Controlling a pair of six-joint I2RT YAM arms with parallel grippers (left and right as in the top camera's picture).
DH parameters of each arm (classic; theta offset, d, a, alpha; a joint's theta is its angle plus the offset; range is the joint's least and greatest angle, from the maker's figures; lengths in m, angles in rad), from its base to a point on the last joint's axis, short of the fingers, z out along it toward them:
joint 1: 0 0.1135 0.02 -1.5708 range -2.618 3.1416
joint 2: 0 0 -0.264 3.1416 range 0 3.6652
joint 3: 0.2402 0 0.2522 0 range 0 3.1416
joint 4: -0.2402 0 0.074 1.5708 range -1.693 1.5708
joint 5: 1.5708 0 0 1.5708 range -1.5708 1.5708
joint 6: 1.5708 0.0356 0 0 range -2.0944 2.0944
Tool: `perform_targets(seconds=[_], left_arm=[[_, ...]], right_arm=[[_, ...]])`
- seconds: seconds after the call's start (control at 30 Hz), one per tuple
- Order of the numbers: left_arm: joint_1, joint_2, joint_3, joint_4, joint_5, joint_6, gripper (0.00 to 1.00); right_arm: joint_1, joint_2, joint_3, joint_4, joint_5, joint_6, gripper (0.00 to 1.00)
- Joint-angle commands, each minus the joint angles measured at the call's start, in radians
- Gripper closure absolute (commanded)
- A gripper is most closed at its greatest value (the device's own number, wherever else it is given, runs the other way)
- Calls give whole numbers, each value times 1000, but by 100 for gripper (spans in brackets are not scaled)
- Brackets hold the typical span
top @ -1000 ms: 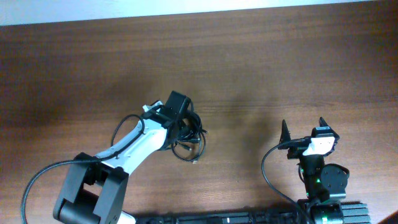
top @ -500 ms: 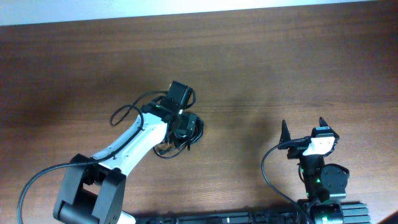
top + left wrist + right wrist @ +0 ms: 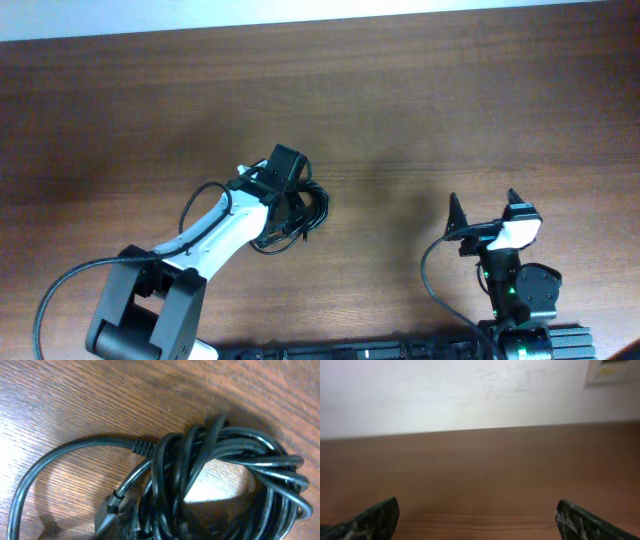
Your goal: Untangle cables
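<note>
The cables (image 3: 316, 205) are a fist-sized knotted black coil near the table's middle, with a loose loop (image 3: 268, 243) trailing toward the front. My left gripper (image 3: 292, 208) is down on the coil and looks shut on its strands. In the left wrist view the coil (image 3: 175, 460) fills the frame, one cord arcs out to the left, and a small plug end (image 3: 107, 512) lies by the jaws (image 3: 150, 530), which the strands mostly hide. My right gripper (image 3: 484, 210) is open and empty, far to the right of the coil; its fingertips (image 3: 477, 520) frame bare wood.
The brown wooden table (image 3: 450, 100) stretches all round. Its far edge meets a white wall (image 3: 470, 395). The right arm's base (image 3: 520, 300) and a dark rail sit at the front edge. The left arm's own thick wire (image 3: 195, 205) loops beside its white link.
The left gripper shifted a little over the coil, then came back. The coil now lies slightly left of where it was, its trailing loop pulled in toward the arm. The right arm barely moved.
</note>
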Motion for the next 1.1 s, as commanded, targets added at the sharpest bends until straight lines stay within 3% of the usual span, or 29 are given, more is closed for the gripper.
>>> perform_targets(seconds=[0.0,0.1,0.13,0.17,0.3,0.37,0.43,0.53,0.6,0.73,0.8,0.87,0.97,1.03,1.07], left_arm=[[-1,-12,-5,6,-129,2,100],[11,-62,42,6,-142,270,100],[10,-117,76,7,-142,430,100],[10,-150,90,7,-141,505,100],[10,-305,99,6,-115,647,100],[10,-380,99,7,-114,760,100],[10,-419,99,6,-31,907,100],[10,-430,99,2,313,1216,100],[10,-430,99,2,343,1267,100],[10,-430,99,-21,487,1375,100],[10,-430,99,-23,514,1383,100],[9,-430,99,-46,514,1383,100],[9,-430,99,-70,515,1383,100],[-6,-430,99,-88,514,1390,100],[-23,-430,99,-88,514,1390,100]], right_arm=[[5,3,-8,21,-245,533,2],[5,3,-8,26,-352,517,2],[5,7,-8,21,-369,351,1],[5,17,-3,14,-371,338,1],[5,137,134,-207,-381,333,2],[5,271,254,-248,-516,273,2],[5,400,337,-227,-676,274,2],[5,614,376,80,-1037,278,1],[5,726,376,230,-1078,278,10],[32,925,376,310,-1077,349,16],[114,1032,376,386,-1077,365,19],[191,1105,376,491,-1029,371,30],[282,1185,376,592,-911,418,36],[293,1194,376,619,-904,418,48],[293,1194,376,618,-904,418,62]])
